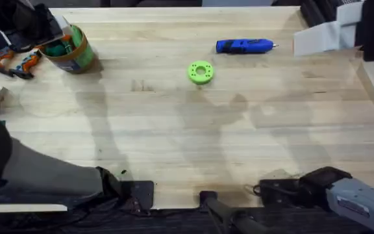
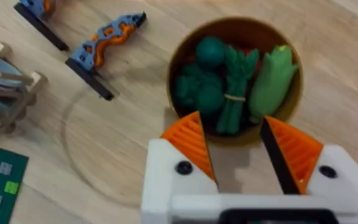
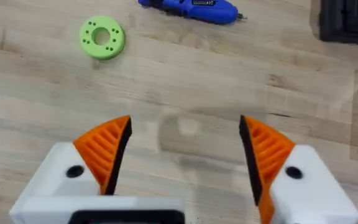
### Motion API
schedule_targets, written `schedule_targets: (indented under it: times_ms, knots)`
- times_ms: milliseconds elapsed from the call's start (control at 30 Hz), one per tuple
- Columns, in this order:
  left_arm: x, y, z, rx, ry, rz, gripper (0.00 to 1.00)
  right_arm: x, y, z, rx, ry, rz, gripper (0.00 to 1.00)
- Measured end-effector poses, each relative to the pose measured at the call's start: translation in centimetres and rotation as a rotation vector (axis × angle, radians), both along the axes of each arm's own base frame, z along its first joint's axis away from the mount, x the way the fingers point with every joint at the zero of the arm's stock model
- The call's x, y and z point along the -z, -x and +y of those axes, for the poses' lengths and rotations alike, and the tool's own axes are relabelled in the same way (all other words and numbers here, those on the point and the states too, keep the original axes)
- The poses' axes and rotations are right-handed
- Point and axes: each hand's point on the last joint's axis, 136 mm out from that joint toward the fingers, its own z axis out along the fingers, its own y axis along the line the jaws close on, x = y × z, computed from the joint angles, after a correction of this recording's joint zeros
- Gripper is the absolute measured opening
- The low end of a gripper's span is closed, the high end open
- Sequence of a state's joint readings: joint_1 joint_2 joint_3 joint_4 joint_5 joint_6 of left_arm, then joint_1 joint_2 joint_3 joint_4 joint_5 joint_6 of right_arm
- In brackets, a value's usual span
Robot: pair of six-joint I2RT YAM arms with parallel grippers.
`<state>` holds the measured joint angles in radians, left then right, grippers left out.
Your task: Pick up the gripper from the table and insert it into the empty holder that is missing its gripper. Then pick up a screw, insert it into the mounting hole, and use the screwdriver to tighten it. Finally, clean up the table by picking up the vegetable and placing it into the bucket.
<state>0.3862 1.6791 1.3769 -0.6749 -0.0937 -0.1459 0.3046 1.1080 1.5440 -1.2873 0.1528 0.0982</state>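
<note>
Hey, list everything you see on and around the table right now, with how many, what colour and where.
Bucket: one, olive with orange-brown rim, far left corner.
Toy vegetables: several, green, inside the bucket.
Screwdriver: one, blue, far side right of centre.
Ring disc: one, bright green, near the screwdriver.
Clamps: two, blue and orange, beside the bucket.
Left gripper: white with orange pads, open above the bucket.
Right gripper: white with orange pads, open over bare table.

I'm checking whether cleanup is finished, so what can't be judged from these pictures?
- Bucket, overhead: the arm at the upper left covers part of it, hiding some contents.
- Bucket's near rim, left wrist view: only slightly hidden behind the left fingertips.
- Screwdriver, right wrist view: cut by the edge.
- Any screw: too small to find.
</note>
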Motion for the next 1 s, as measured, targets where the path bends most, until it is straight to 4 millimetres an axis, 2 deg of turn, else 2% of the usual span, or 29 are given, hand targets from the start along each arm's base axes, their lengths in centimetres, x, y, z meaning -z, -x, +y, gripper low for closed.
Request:
schedule_targets:
  times_ms: [100,233,467,633,700,767,800,833,1000]
  knots:
    - [-1.1,0.9,-0.9,0.02,0.021,-0.002,0.575,0.0,0.0,0.0,0.0,0.0,0.0,0.993]
    - [-4.4,3.2,-3.0,0.097,0.039,-0.03,0.654,0.0,0.0,0.0,0.0,0.0,0.0,0.993]
    - [-9.5,10.3,-9.0,0.287,0.111,-0.05,0.665,0.0,0.0,0.0,0.0,0.0,0.0,0.993]
    - [-12.8,15.0,-12.7,0.398,0.118,-0.125,0.687,0.0,0.0,0.0,0.0,0.0,0.0,0.993]
    - [-14.1,16.8,-13.8,0.425,0.101,-0.169,0.729,0.0,0.0,0.0,0.0,0.0,0.0,0.994]
    - [-15.3,18.6,-14.8,0.446,0.076,-0.216,0.842,0.0,0.0,0.0,0.0,0.0,0.0,0.993]
    - [-15.8,19.4,-15.3,0.453,0.064,-0.239,0.944,0.0,0.0,0.0,0.0,0.0,0.0,0.993]
    - [-16.3,20.2,-15.7,0.461,0.05,-0.262,0.974,0.0,0.0,0.0,0.0,0.0,0.0,0.993]
    - [-18.2,23.3,-17.2,0.498,-0.032,-0.361,0.986,0.0,0.0,0.0,0.0,0.0,0.0,0.994]
